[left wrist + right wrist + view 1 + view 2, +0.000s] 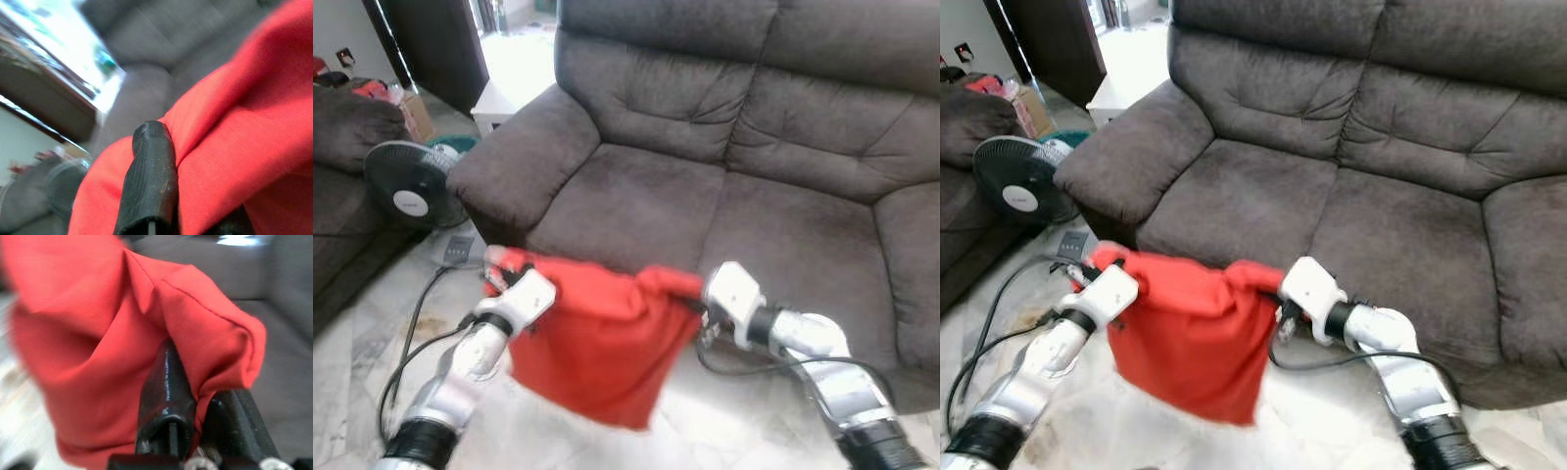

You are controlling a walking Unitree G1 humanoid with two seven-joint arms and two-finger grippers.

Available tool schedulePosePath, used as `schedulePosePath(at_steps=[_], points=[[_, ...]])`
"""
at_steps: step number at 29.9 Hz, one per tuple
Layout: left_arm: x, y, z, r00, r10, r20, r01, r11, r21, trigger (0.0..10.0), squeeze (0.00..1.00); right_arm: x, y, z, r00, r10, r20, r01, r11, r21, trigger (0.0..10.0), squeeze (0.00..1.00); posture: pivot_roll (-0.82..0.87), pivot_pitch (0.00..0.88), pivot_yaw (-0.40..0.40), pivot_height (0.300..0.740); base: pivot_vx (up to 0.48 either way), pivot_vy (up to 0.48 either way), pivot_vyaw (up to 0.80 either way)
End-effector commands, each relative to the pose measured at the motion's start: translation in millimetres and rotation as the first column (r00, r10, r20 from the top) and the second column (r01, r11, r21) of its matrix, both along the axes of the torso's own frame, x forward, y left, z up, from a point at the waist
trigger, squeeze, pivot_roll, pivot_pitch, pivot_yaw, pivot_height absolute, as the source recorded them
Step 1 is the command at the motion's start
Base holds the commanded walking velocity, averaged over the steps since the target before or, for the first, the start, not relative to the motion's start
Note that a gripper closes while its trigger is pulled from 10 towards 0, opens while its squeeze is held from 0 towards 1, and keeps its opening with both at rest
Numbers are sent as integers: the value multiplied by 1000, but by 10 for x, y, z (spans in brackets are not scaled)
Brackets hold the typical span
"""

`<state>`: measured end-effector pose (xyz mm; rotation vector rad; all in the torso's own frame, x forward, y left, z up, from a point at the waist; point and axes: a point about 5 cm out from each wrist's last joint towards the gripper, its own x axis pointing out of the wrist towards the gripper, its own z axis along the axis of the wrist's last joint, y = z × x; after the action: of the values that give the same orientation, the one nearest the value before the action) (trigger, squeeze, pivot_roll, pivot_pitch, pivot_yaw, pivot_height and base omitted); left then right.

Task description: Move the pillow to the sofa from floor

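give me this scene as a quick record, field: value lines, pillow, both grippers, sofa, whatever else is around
pillow: red pillow, held up off the floor in front of the sofa, hanging between both grippers
left gripper: left gripper shut on the pillow's upper left corner
right gripper: right gripper shut on the pillow's upper right corner
sofa: dark grey sofa directly ahead
fan: fan on the floor beside the sofa's arm
floor: pale marble floor

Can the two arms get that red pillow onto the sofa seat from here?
Probably yes. Both the left gripper and right gripper clamp the red pillow just before the sofa seat, nothing between.
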<state>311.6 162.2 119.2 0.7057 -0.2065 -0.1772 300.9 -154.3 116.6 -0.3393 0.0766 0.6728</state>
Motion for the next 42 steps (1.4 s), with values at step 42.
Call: schedulePosePath(at_steps=[42], points=[[46, -284, 650, 973, 149, 177, -94, 953, -288, 10000, 0, -35, -237, -38, 775, -626, -87, 589, 667, 456, 10000, 0, 151, 13, 46, 740, 0, 0, 0]])
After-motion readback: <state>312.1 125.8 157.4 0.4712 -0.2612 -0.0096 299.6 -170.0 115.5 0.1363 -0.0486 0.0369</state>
